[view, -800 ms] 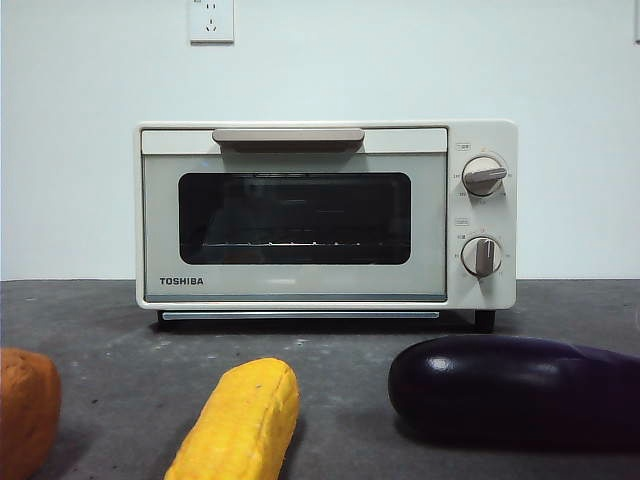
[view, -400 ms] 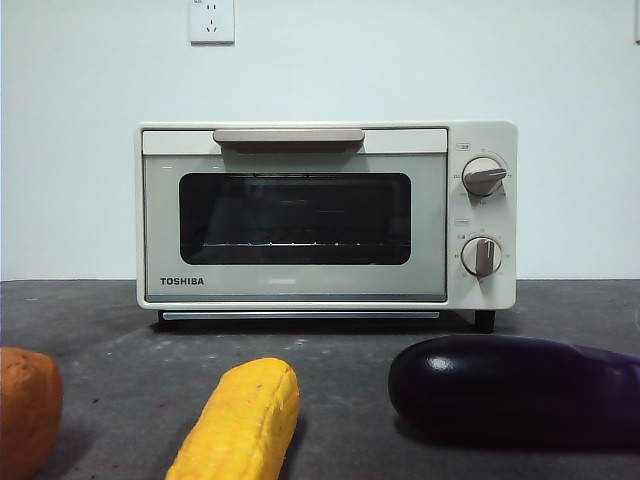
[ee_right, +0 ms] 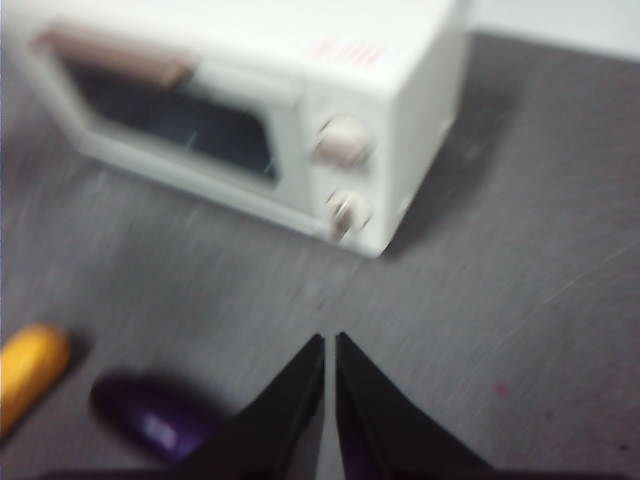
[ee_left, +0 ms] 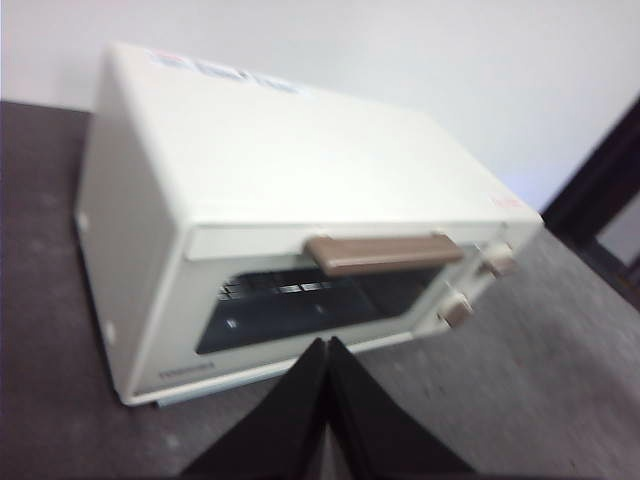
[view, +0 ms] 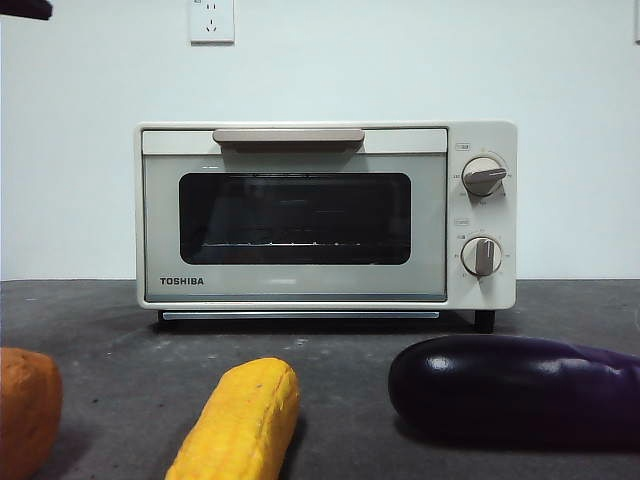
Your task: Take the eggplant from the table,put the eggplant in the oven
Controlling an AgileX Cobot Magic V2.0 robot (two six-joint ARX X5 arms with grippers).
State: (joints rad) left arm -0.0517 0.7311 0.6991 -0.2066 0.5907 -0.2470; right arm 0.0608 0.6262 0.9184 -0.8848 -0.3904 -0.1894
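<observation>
The eggplant (view: 510, 390), glossy dark purple, lies on the dark grey table (view: 350, 350) in front of the oven's right half. It also shows blurred in the right wrist view, the eggplant (ee_right: 150, 420) sitting beside and below my right gripper (ee_right: 329, 340), which hovers shut and empty above the table. The cream TOSHIBA oven (view: 325, 215) stands behind with its door closed, its beige handle (view: 288, 136) on top. My left gripper (ee_left: 326, 345) is shut and empty, in the air in front of the oven (ee_left: 280, 200), short of its handle (ee_left: 385, 255).
A yellow corn-shaped item (view: 240, 420) lies in front of the oven's left half, and an orange lump (view: 25, 410) sits at the near left. A black arm tip (view: 25, 8) shows in the front view's top left corner. A wall socket (view: 211, 20) is on the white wall behind.
A black arm tip has come into the front view's top left corner. The oven, eggplant, corn item and orange lump have not moved.
</observation>
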